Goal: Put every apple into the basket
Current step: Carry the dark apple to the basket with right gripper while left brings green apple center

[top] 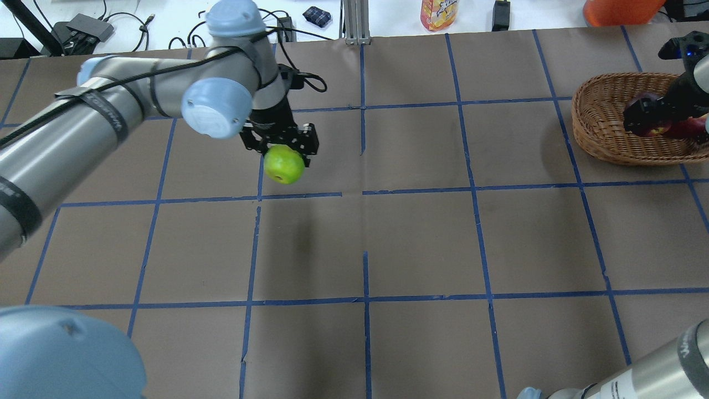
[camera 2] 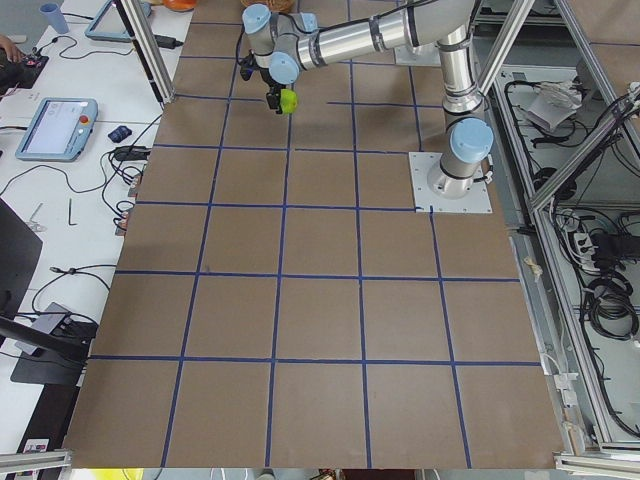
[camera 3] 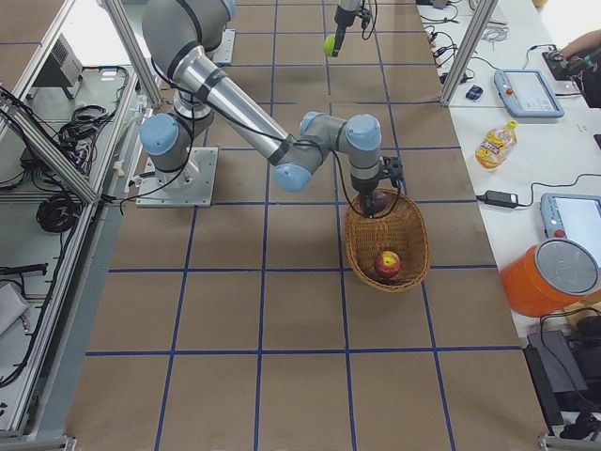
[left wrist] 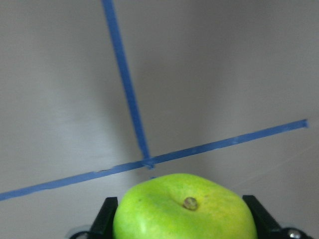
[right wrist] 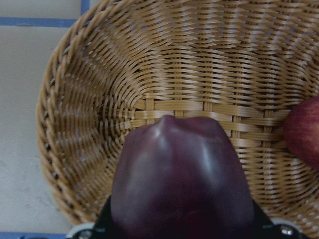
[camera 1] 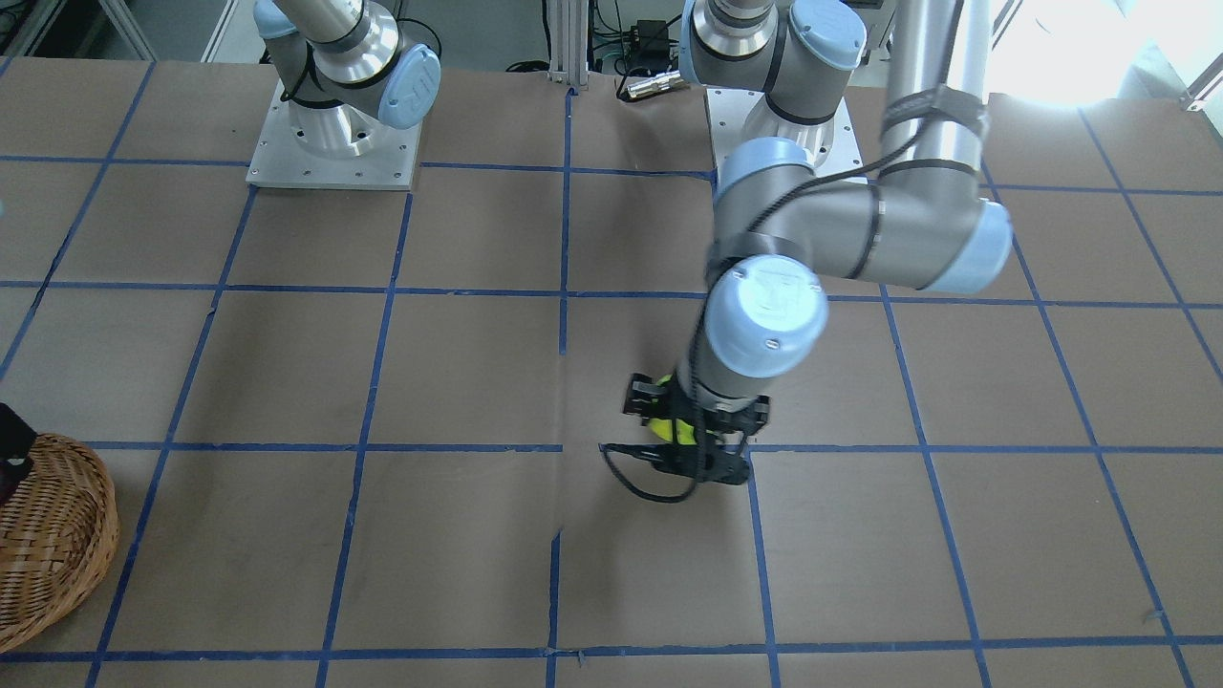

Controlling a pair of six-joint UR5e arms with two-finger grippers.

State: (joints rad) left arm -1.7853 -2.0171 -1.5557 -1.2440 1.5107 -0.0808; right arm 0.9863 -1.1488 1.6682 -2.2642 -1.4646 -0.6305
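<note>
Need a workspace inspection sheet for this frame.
surface: brown table with a blue tape grid
job's things: green apple held above the table; maroon apple held over the basket; red apple lying in the basket
clutter: nothing seen
grippers: left pincer shut on green apple; right pincer shut on maroon apple
cables: black cable loops beside the left pincer
surroundings: bottle, orange bucket and pendant on the side bench
</note>
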